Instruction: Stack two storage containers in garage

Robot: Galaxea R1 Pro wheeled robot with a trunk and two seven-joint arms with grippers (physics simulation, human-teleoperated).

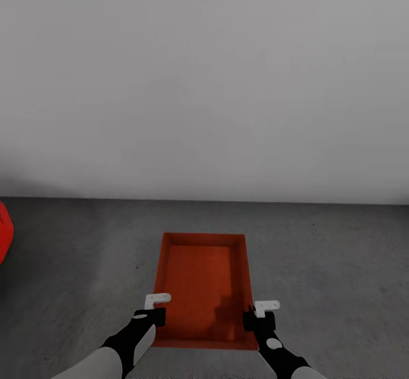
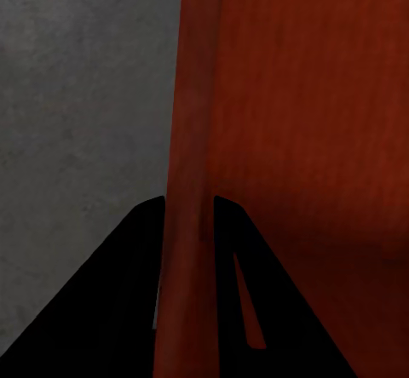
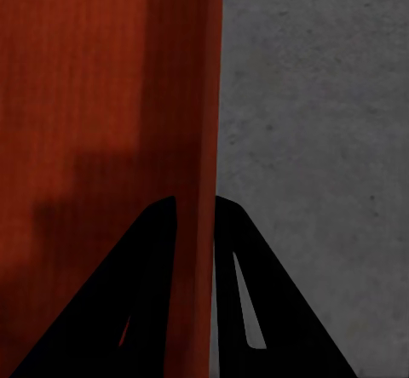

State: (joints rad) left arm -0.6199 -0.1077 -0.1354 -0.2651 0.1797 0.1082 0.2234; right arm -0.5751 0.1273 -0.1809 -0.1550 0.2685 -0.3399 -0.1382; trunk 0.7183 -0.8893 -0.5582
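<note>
A red object [image 1: 4, 234] shows at the far left edge of the head view, cut off by the frame. The left gripper [image 1: 157, 315] has its jaws closed over the left wall of the storage container [image 1: 203, 279], one finger on each side. The container, open side up, sits over the dark grey concrete floor [image 1: 329, 265], near a plain white wall [image 1: 204, 83]; contact with the floor cannot be determined. The right gripper [image 1: 258, 319] has its jaws clamped over the container's right wall in the same manner.
</note>
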